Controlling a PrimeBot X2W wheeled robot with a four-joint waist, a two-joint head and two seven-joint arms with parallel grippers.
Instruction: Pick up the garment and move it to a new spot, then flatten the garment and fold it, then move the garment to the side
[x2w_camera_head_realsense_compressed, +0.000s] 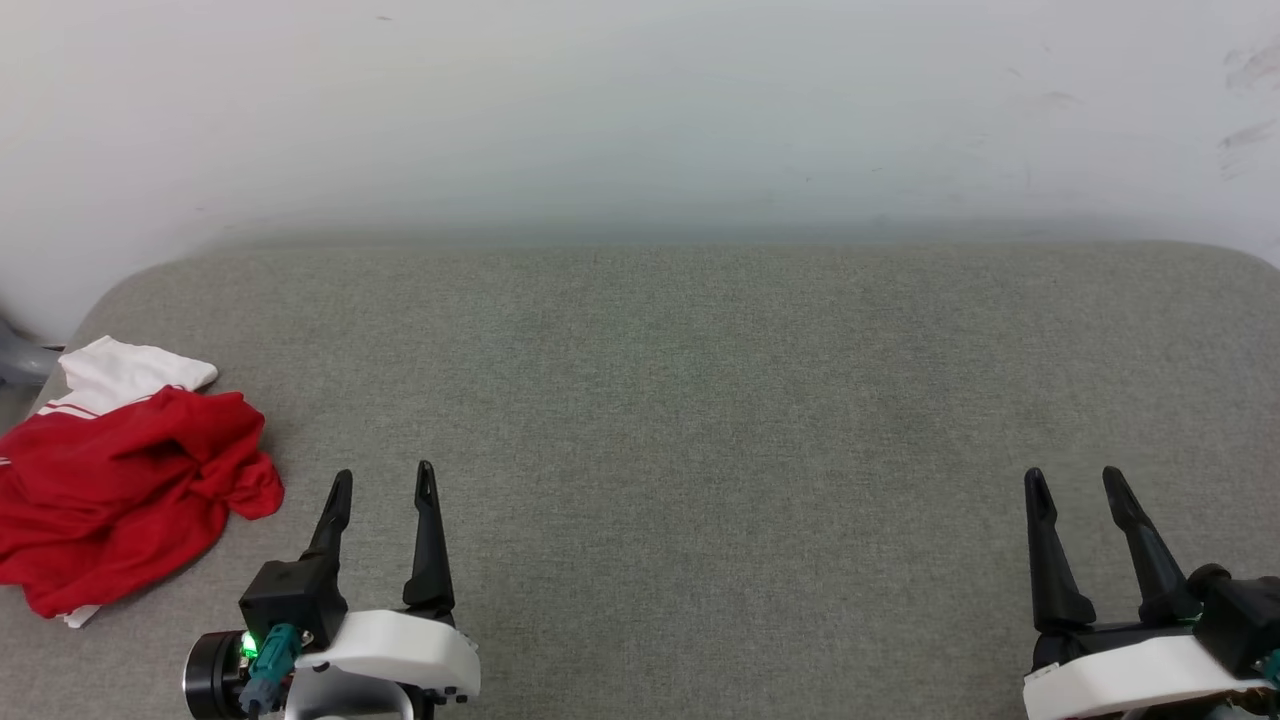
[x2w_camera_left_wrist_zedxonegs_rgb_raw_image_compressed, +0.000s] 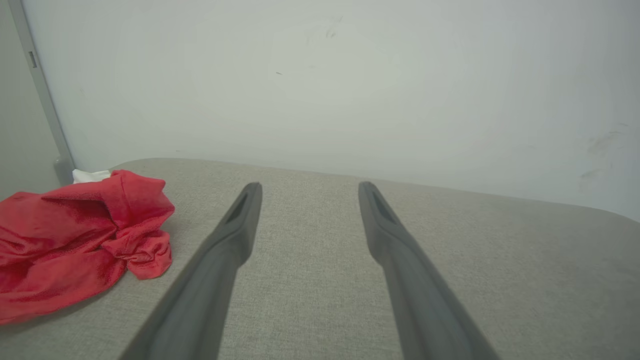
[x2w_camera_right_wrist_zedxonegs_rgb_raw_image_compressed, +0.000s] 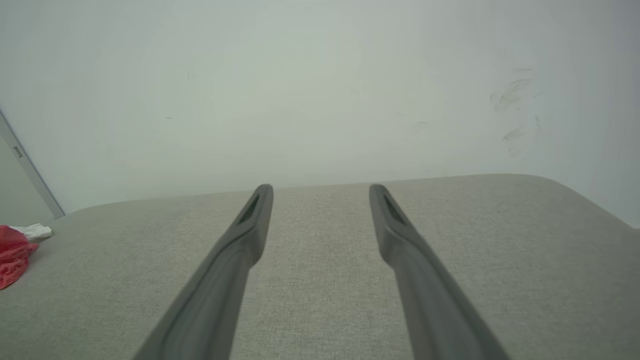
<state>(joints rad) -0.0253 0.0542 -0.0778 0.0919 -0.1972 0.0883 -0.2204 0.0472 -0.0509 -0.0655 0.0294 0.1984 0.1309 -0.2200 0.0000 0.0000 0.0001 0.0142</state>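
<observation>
the garment lies in a crumpled red heap at the lower left of the head view, close to the left edge of the grey cloth-covered bench. one white sleeve pokes out at the top of the heap.

the left tool sits at the bottom of the frame, just right of the heap and not touching it. its two dark fingers are spread wide with nothing between them. the right tool is far off at the lower right, also spread wide and holding nothing.

i think nothing of the task is done yet. the left tool is the near one, so it looks best placed to pinch the heap. the wide middle of the bench gives room to spread the garment flat. the heap may hang over the bench edge, but the view cuts off there.
</observation>
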